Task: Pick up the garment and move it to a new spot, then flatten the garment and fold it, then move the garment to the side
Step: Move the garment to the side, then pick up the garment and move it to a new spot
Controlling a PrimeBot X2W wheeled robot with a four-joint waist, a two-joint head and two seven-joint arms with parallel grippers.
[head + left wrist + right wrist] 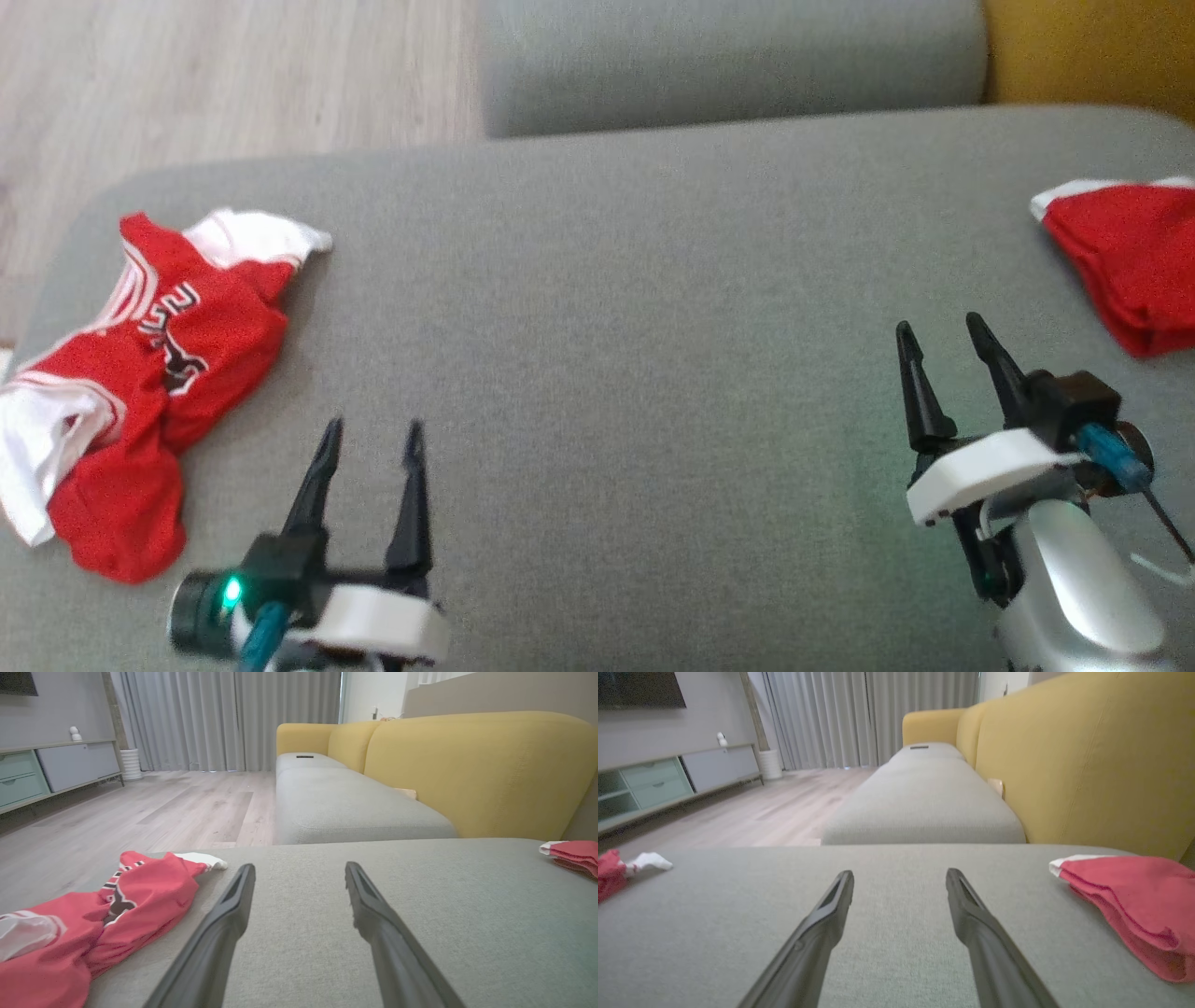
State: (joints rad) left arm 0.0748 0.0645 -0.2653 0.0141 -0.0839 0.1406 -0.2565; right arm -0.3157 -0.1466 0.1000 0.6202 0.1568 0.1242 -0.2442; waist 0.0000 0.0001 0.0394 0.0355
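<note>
The jersey [159, 373] is red with white trim, thin white stripes and black-and-white lettering. The folded garment [1130, 261] is plain red with a white edge. The sofa seat [607, 327] is grey, its backrest [481, 770] mustard yellow, and the floor [233, 75] pale wood-grain.

Soft even light, head view sl. blurry

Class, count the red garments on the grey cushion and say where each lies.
2. A crumpled jersey lies at the left end of the cushion; a folded garment lies at its right end, partly cut off in the head view.
</note>
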